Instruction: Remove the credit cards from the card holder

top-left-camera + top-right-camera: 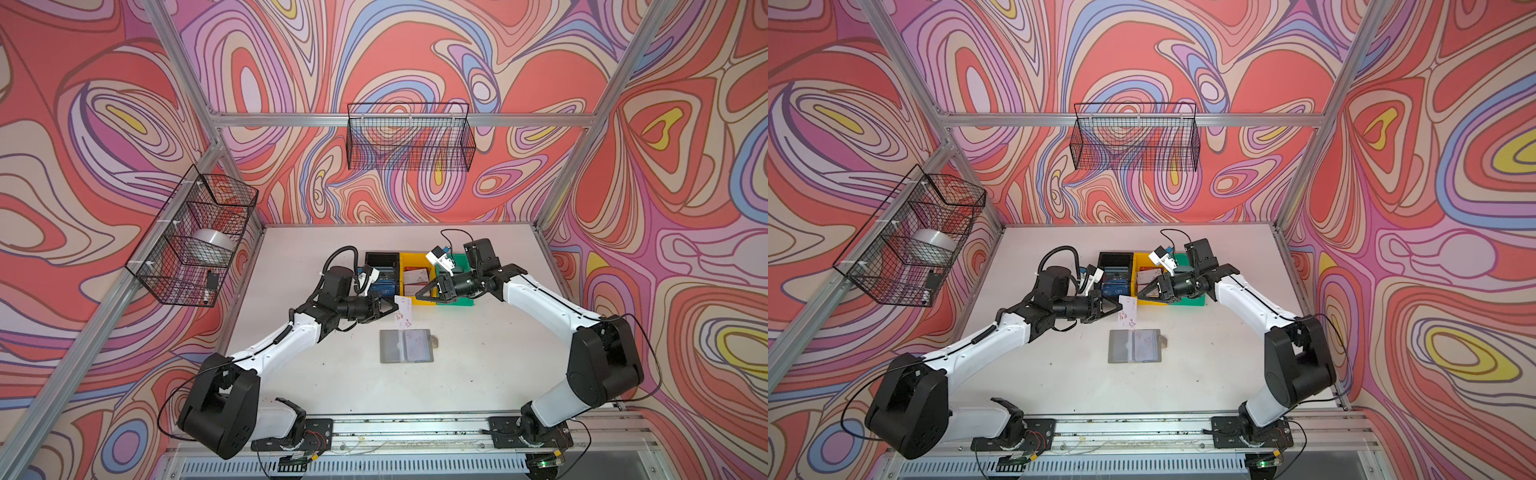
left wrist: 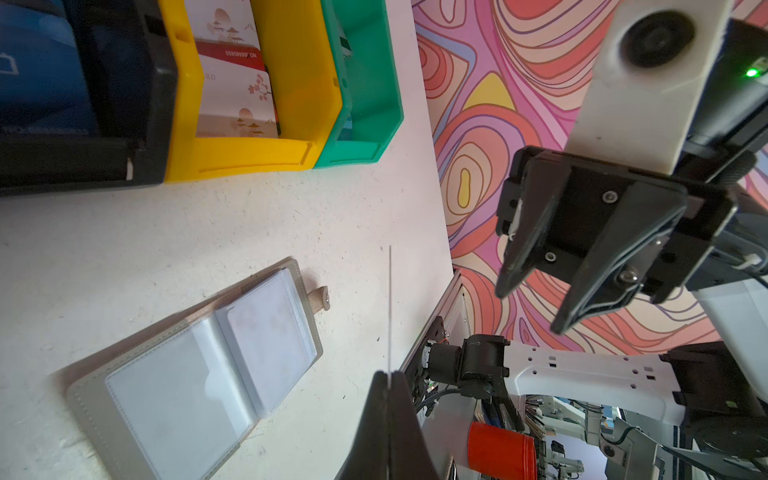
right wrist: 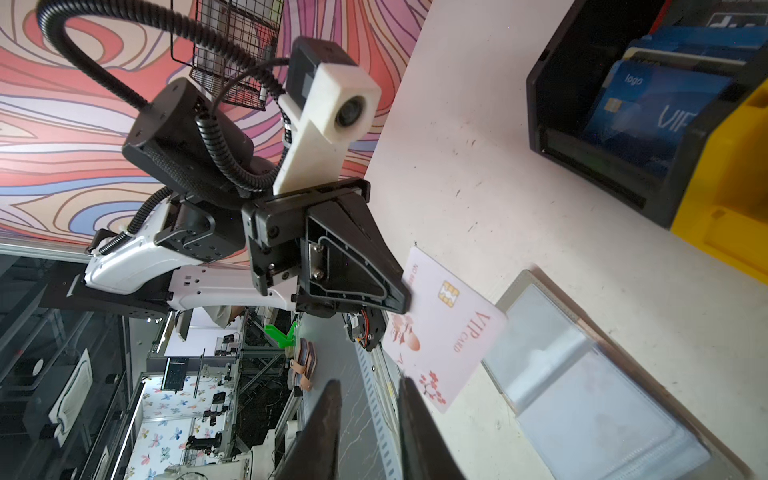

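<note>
Just beyond the card holder [image 1: 406,346], which lay spread open on the table, the left gripper [image 1: 397,307] was clamped tight on one edge of a white credit card [image 1: 404,312]. Farther beyond the card holder, the right gripper [image 1: 419,292] hung with jaws partly apart, empty, and the yellow bin [image 1: 415,258] stood farthest.

Black bin [image 1: 380,259], yellow bin [image 1: 411,259], green bin [image 1: 455,302], wire basket [image 1: 409,137]
</note>
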`<action>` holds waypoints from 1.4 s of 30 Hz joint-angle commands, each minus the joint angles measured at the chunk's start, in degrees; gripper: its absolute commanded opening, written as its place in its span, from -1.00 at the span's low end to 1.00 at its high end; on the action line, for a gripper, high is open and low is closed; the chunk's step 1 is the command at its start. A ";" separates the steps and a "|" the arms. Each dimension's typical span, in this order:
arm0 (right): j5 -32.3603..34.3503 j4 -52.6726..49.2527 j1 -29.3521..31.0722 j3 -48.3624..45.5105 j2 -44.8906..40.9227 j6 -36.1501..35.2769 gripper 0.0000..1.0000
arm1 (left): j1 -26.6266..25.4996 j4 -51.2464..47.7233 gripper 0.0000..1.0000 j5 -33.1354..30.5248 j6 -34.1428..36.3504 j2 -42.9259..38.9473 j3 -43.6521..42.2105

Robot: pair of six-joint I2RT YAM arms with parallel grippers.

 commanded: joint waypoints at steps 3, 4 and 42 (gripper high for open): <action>-2.25 3.99 -0.04 -3.23 1.16 1.61 -0.42 | 0.62 5.55 -0.96 0.89 -2.35 -0.83 0.89; -2.33 4.75 -0.10 -3.67 1.26 1.96 -0.42 | 0.63 6.94 -0.96 0.89 -3.08 -0.92 0.58; -7.53 11.80 -0.23 -1.35 7.15 5.14 -0.57 | 0.81 17.56 -0.96 1.61 -8.66 0.88 -3.88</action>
